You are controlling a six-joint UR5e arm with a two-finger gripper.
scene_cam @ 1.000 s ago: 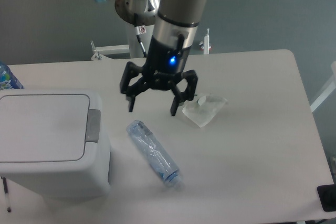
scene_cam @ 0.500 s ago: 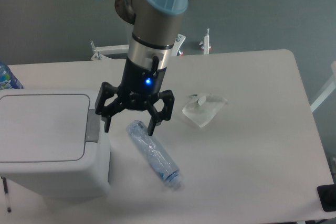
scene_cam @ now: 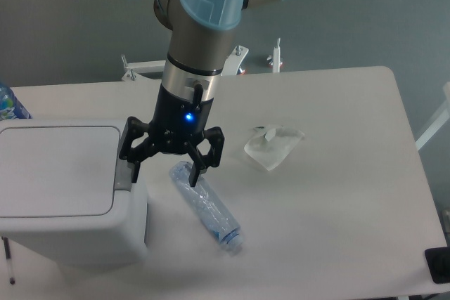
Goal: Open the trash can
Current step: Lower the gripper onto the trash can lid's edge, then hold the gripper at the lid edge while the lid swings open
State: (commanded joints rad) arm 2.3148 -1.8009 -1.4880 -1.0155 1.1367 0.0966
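Observation:
The white trash can (scene_cam: 63,194) stands at the table's front left with its flat lid (scene_cam: 56,170) down. Its grey push-button tab (scene_cam: 124,168) is on the right rim. My gripper (scene_cam: 164,177) is open and empty, fingers pointing down. Its left fingertip (scene_cam: 134,175) hangs right at the grey tab; I cannot tell if it touches. Its right fingertip (scene_cam: 193,179) is over the top end of a clear plastic bottle (scene_cam: 207,206) that lies on the table just right of the can.
A crumpled clear plastic wrapper (scene_cam: 273,146) lies right of the gripper. A blue-labelled bottle (scene_cam: 8,105) peeks in at the left edge behind the can. A black object (scene_cam: 439,265) sits at the front right corner of the white table (scene_cam: 337,201).
My gripper has moved left and down, from over the table's middle to the can's right rim, staying open. The can, bottle and wrapper have not moved.

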